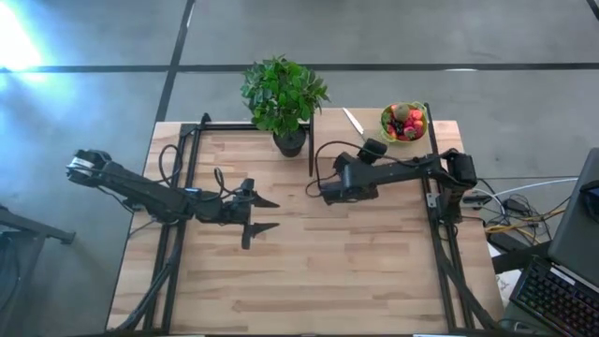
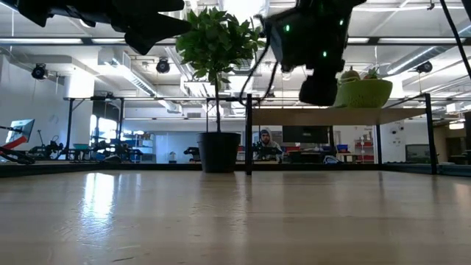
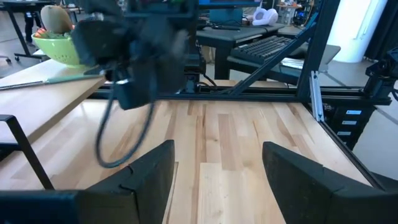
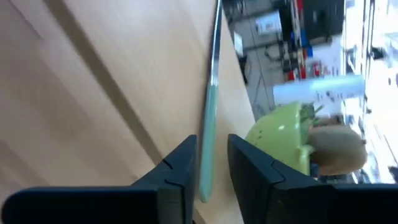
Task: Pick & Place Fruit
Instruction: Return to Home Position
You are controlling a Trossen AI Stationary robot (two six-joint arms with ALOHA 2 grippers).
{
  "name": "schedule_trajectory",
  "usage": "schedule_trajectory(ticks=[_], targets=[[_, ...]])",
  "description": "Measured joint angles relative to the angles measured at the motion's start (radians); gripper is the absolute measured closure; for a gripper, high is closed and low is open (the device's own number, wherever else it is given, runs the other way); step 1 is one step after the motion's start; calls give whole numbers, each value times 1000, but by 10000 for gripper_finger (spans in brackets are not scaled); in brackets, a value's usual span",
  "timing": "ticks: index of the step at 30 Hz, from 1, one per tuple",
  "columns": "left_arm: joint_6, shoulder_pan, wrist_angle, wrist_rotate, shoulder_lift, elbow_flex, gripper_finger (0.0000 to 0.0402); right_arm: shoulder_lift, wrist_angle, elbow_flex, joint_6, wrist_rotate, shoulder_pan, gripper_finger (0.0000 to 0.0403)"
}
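The fruit [image 1: 405, 122] is piled in a lime-green bowl [image 4: 280, 134] at the table's far right, with a brown-green kiwi [image 4: 339, 149] on top. The bowl stands on a raised wooden shelf [image 2: 294, 115]. A green-handled knife [image 1: 353, 122] lies on that shelf left of the bowl. My right gripper [image 1: 374, 148] hovers at the knife's handle end, its fingers a little apart [image 4: 211, 142], nothing lifted. My left gripper [image 1: 267, 214] waits open [image 3: 217, 155] above the table's middle left. My right gripper has its two fingers [image 4: 180, 162] on either side of the knife's green handle [image 4: 208, 124], near its free end and along its length, slanting down from the table's near side. I cannot tell whether they touch it. The knife lies flat on the shelf.
A potted plant [image 1: 285, 94] stands at the far middle, just left of a black upright post [image 1: 311, 140]. Black frame rails [image 1: 438, 234] run along the table's left and right sides. Bare wood [image 1: 309, 271] spans the near half. A keyboard [image 1: 562, 300] sits beyond the right edge.
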Motion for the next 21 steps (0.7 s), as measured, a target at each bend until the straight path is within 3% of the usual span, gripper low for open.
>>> schedule_trajectory(ticks=[7, 12, 16, 21], targets=[[22, 2, -39, -3, 2, -2, 154, -69, 88, 28, -59, 17, 164, 375], [122, 4, -42, -3, 2, 5, 176, -157, 262, 27, -204, -109, 248, 394], [157, 4, -43, -3, 2, 4, 246, -255, 495, -17, -376, -280, 274, 395], [197, 4, -43, 0, -8, -15, 378, -408, 890, -203, -574, -593, 271, 395]])
